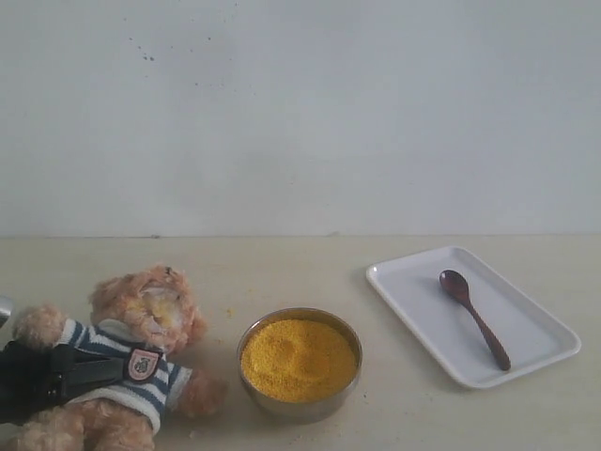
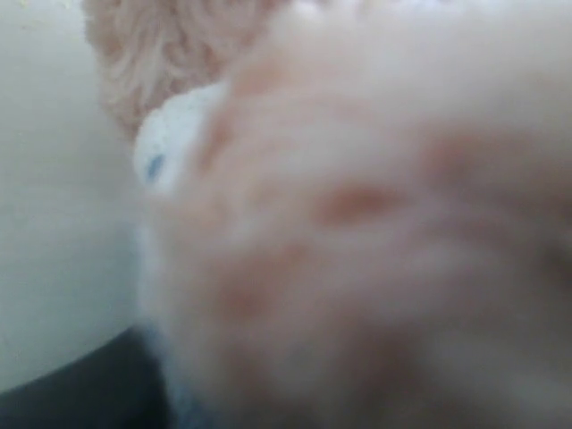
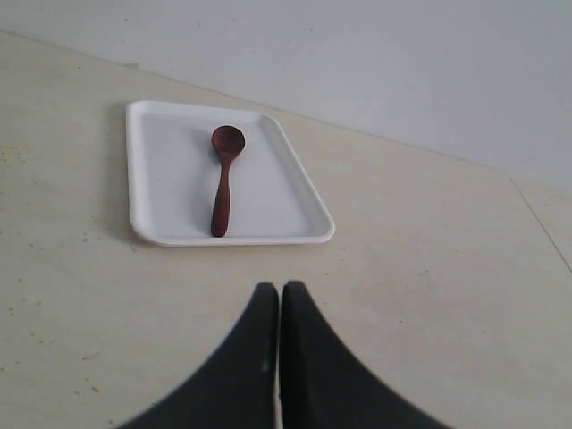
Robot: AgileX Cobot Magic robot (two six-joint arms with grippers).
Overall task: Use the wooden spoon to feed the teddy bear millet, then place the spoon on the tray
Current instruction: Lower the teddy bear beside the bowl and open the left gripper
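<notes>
The teddy bear (image 1: 143, 315) lies on its back at the left of the table, head towards the wall. My left gripper (image 1: 94, 371) reaches in from the left edge, its black fingers clamped across the bear's striped shirt. Blurred fur of the teddy bear (image 2: 357, 223) fills the left wrist view. The millet (image 1: 299, 357) fills a steel bowl (image 1: 300, 410) just right of the bear. The wooden spoon (image 1: 474, 318) (image 3: 223, 183) lies on the white tray (image 1: 413, 272) (image 3: 170, 179), bowl end towards the wall. My right gripper (image 3: 280, 288) is shut and empty over bare table, short of the tray.
A pale wall rises behind the table (image 1: 282, 272). A few yellow grains lie scattered on the tabletop near the bear's head. In the right wrist view a table seam (image 3: 536, 214) runs off to one side.
</notes>
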